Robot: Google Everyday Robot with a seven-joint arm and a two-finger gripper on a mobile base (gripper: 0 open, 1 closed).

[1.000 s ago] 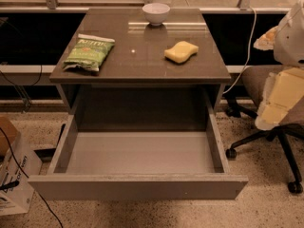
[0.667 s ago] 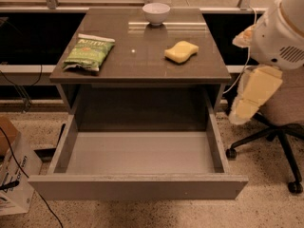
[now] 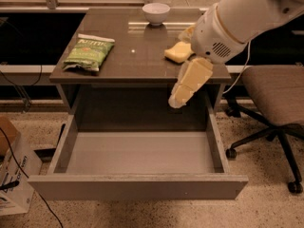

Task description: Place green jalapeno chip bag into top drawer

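Observation:
The green jalapeno chip bag (image 3: 89,52) lies flat on the left side of the brown table (image 3: 137,63), its white band toward the back. The top drawer (image 3: 137,186) is pulled out below the table and its light grey inside shows nothing in it. My gripper (image 3: 179,100) hangs from the white arm (image 3: 237,18) that comes in from the upper right. It is above the back right part of the drawer, in front of the table's front edge, well to the right of the bag. It holds nothing that I can see.
A yellow sponge (image 3: 178,52) lies on the table's right side, partly behind my arm. A white bowl (image 3: 156,12) stands at the table's back edge. An office chair (image 3: 275,89) is to the right. A cardboard box (image 3: 12,175) and cables are on the floor at left.
My arm has swung in from the far right toward the left, and the gripper now hangs over the drawer's right side. The bag, sponge and drawer have not moved.

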